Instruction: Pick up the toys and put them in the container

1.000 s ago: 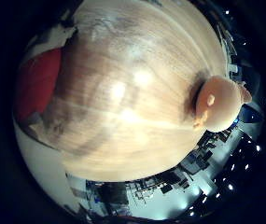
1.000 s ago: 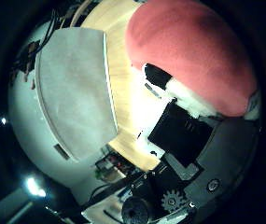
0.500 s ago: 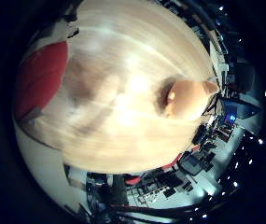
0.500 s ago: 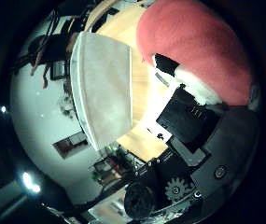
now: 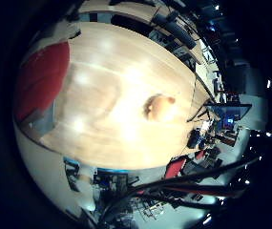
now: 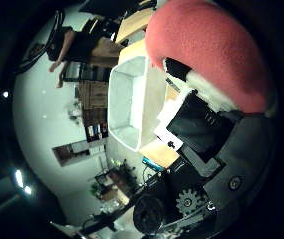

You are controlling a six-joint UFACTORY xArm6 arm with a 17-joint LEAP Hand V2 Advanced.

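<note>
A red soft toy (image 6: 206,50) fills much of the right thumb side palm view, close against the palm. The white and black fingers of my hand (image 6: 196,119) lie curled against it. Its red edge also shows in the right little finger side palm view (image 5: 40,81). A small tan toy (image 5: 157,105) lies on the wooden table (image 5: 97,134), far below the palm. A white rectangular container (image 6: 134,100) stands on the table beside the held toy, and its open inside shows.
Beyond the table's edge there are desks and a lit screen (image 5: 221,113) in a dark room. Shelves and furniture (image 6: 92,100) stand behind the container.
The table and the tan toy have shrunk in view, so the palm has risen away from them. The red toy has stayed against the palm. The container's inside has come into view.
</note>
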